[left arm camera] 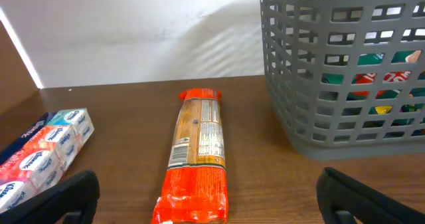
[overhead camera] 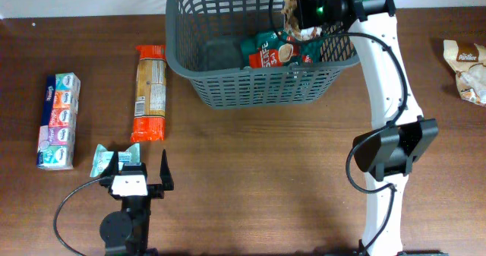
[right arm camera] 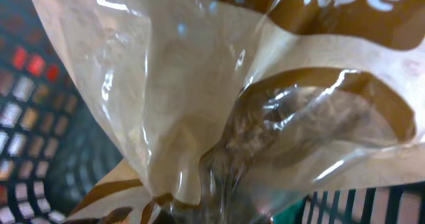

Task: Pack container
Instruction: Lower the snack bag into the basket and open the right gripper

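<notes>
The container [overhead camera: 187,64], a dark grey slotted basket, stands at the table's far middle and holds green and red packets [overhead camera: 272,52]. Over its right part my right gripper [overhead camera: 294,14] is shut on a crinkled beige and brown packet [overhead camera: 289,5]. That packet [right arm camera: 219,98] fills the right wrist view and hides the fingers, with the basket's lattice [right arm camera: 26,117] behind it. My left gripper [overhead camera: 140,171] stands open at the near left, nothing between its fingers [left arm camera: 70,196]. An orange packet [left arm camera: 197,161] lies just ahead of it, and the container [left arm camera: 312,84] is further off to the right.
The long orange packet [overhead camera: 150,93] lies left of the basket. A tissue multipack [overhead camera: 59,121] is at the far left, and a small teal packet [overhead camera: 105,159] sits beside my left gripper. Another beige packet [overhead camera: 467,70] lies at the right edge.
</notes>
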Controlling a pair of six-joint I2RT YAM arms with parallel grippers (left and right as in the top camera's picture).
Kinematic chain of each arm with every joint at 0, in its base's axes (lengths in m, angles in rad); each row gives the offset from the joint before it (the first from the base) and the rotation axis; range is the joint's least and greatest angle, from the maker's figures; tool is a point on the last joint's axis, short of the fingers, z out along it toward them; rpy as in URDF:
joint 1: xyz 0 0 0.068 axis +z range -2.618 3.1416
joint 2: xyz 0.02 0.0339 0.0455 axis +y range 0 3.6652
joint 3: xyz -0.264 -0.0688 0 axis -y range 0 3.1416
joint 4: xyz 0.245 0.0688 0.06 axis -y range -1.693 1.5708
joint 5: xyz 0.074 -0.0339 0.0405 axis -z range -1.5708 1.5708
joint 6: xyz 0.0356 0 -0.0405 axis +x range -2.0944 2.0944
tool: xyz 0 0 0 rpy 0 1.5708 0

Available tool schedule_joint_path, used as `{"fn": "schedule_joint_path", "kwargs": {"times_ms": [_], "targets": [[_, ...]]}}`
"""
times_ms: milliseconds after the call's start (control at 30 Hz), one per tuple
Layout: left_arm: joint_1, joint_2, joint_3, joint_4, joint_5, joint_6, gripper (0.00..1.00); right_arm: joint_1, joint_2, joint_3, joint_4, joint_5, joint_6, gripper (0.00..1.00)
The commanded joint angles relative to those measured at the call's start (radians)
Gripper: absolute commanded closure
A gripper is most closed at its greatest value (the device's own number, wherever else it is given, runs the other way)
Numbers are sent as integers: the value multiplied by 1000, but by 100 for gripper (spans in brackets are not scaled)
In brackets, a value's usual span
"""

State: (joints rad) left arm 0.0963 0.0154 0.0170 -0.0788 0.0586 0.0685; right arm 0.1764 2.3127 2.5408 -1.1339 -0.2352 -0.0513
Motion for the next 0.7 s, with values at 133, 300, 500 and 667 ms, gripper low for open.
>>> {"fn": "schedule_joint_path", "kwargs": {"times_ms": [133, 300, 500, 667], "targets": [[-5, -9, -9, 2, -7, 16, 1, -1, -14, -23, -93, 61, 8, 96], [-5, -9, -9, 2, -7, 16, 1, -1, -14, -23, -129, 64, 8, 96], [-5, -9, -9, 2, -7, 16, 1, -1, -14, -23, -142, 64, 8, 90], [-5, -9, -9, 2, -7, 16, 1, -1, -14, -23, -158, 64, 8, 81]]}}
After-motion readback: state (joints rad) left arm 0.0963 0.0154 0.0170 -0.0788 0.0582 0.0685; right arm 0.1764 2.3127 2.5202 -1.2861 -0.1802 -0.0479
